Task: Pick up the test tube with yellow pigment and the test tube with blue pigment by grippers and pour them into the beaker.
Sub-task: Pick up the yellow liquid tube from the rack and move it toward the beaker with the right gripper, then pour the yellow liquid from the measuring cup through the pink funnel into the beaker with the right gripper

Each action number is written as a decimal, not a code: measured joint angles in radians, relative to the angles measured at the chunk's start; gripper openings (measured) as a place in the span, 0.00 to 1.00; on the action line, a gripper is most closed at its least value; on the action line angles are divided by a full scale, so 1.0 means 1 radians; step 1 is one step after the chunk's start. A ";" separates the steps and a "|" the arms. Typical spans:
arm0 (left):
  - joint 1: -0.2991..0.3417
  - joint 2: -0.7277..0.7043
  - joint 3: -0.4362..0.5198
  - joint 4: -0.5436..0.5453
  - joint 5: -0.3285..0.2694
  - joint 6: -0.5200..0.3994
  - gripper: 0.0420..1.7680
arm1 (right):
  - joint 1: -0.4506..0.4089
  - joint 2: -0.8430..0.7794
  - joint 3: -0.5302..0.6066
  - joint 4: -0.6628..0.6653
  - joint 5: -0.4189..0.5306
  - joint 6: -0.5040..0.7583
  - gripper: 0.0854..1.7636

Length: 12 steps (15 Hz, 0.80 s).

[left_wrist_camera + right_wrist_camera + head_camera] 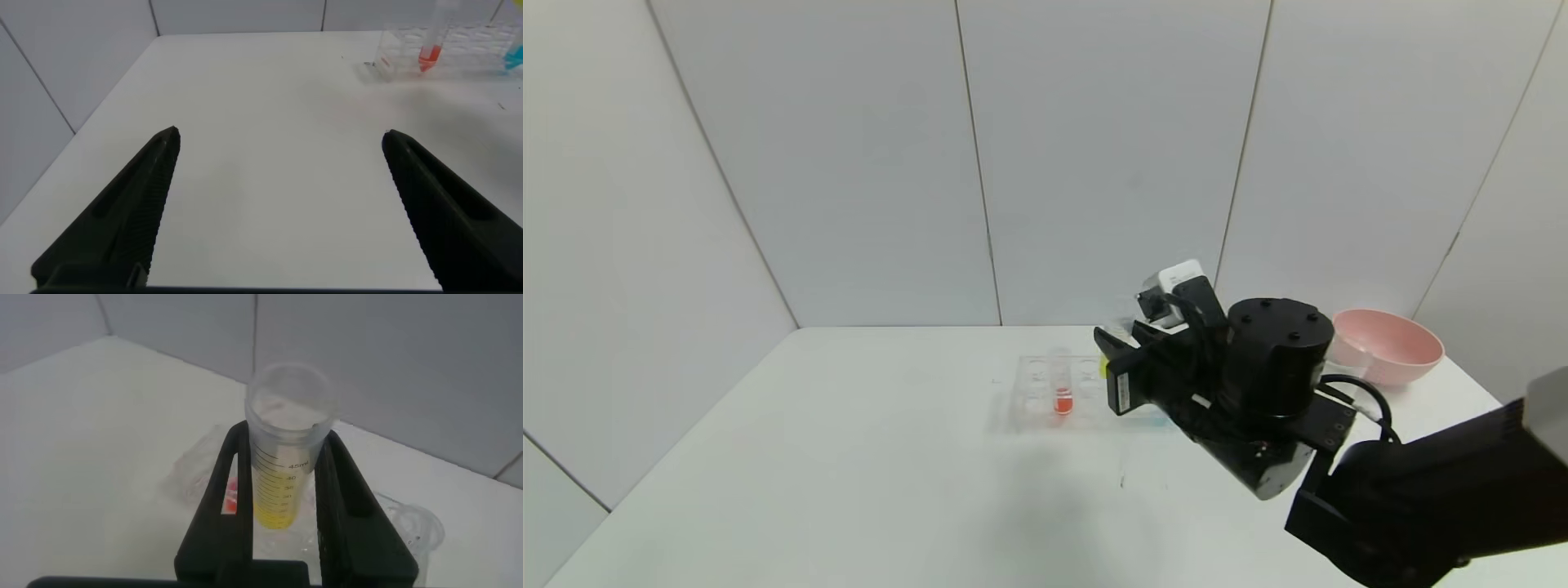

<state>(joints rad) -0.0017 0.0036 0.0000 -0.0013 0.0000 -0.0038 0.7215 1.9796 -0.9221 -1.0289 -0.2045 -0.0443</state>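
White table [866,457] stands before grey wall panels. Left gripper [282,175] hovers over bare table, its fingers wide apart. Further right the rack [1045,400] holds a red tube [1062,384]. Right gripper [282,486] is above the rack, clamped on the yellow tube [282,469], held upright. The beaker [413,527] is just beside. A pink bowl [1388,347] sits far right.

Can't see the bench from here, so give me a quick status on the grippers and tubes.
Right gripper shut on the yellow tube, above the rack. Left gripper open over bare table. Red tube standing in rack. Nothing blocking.
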 joint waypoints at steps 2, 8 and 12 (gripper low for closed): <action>0.000 0.000 0.000 0.000 0.000 0.000 1.00 | -0.054 -0.079 0.065 0.080 0.195 -0.003 0.25; 0.000 0.000 0.000 0.000 0.000 0.000 1.00 | -0.425 -0.228 0.143 0.193 0.748 -0.080 0.25; 0.000 0.000 0.000 0.000 0.000 0.000 1.00 | -0.665 -0.235 0.061 0.415 1.039 -0.213 0.25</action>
<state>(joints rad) -0.0017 0.0036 0.0000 -0.0013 0.0000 -0.0038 0.0566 1.7449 -0.8606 -0.6138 0.8340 -0.2568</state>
